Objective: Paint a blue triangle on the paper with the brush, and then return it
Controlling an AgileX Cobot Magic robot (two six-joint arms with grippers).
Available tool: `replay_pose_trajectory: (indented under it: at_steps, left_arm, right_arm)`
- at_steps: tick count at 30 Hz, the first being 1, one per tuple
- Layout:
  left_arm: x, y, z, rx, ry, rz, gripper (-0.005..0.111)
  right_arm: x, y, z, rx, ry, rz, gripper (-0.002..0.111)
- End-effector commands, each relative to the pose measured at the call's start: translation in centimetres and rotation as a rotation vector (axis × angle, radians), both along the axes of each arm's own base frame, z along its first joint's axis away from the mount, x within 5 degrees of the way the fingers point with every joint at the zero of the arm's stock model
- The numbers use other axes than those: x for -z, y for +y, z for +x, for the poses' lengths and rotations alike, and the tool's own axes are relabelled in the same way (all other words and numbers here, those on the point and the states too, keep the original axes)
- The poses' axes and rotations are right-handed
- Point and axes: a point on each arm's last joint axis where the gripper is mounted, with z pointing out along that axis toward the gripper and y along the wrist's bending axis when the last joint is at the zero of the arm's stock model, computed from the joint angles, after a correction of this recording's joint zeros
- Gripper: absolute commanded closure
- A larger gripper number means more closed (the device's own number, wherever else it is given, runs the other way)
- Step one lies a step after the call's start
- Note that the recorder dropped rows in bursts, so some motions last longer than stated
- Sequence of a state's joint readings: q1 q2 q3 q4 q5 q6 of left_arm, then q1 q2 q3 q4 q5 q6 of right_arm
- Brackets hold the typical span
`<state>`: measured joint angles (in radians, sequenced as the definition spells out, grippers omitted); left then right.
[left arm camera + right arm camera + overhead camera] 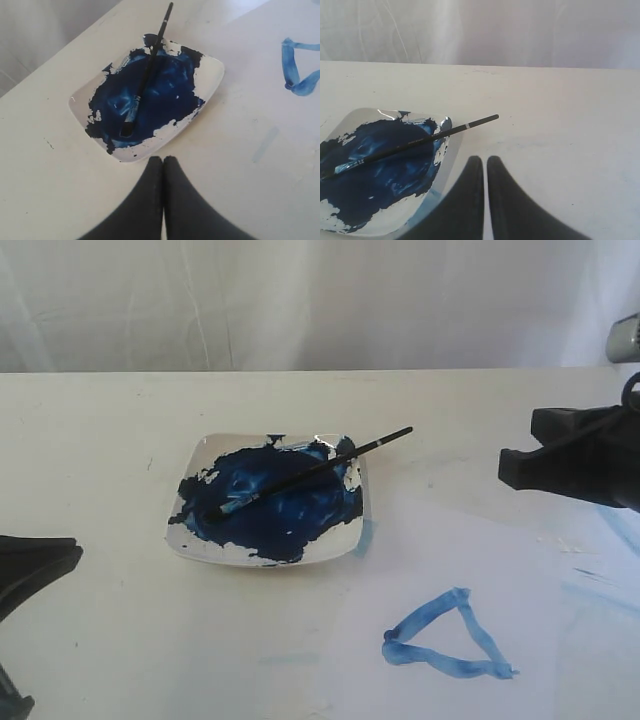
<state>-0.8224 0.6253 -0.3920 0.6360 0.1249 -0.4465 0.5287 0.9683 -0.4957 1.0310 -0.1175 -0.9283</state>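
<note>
Across the blue-smeared plate [186, 538], at ten o'clock from the closed blue triangle [447, 664] on the paper [560, 640], the brush [300, 472] lies bristles in the paint, apparently returned to rest there, so the left gripper [163, 159] and right gripper [485, 159] sit pinched together, holding nothing.

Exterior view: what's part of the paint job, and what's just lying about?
Job:
- brush, lying across the plate of blue paint
- triangle, painted
- paper under it

Lying about:
- pale blue smear beside the plate
- faint streaks at the paper's right
- white curtain behind the table
</note>
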Motion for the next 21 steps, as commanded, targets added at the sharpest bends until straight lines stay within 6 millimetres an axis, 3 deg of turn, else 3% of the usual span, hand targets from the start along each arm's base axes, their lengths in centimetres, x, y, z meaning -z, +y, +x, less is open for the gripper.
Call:
replay_pose_trajectory:
  at_steps: [1,10,19,21]
  left_arm:
    - [0.3,1.3,0.3,-0.064,-0.098,-0.102,0.107]
    - [2.6,6.7,-1.5,-0.473,-0.303,-0.18,0.107]
    - [6.2,8.4,-3.1,-0.669,-0.372,-0.166,0.107]
    - [6.0,8.5,-3.4,-0.685,-0.404,-0.172,0.107]
  right_arm:
    - [0.0,-0.3,-0.1,0.013,-0.015,-0.01,0.105]
    - [0.0,-0.3,-0.1,0.013,-0.015,-0.01,0.105]
    - [0.0,-0.3,-0.1,0.014,-0.016,-0.01,0.105]
    - [0.0,-0.3,-0.1,0.014,-0.016,-0.01,0.105]
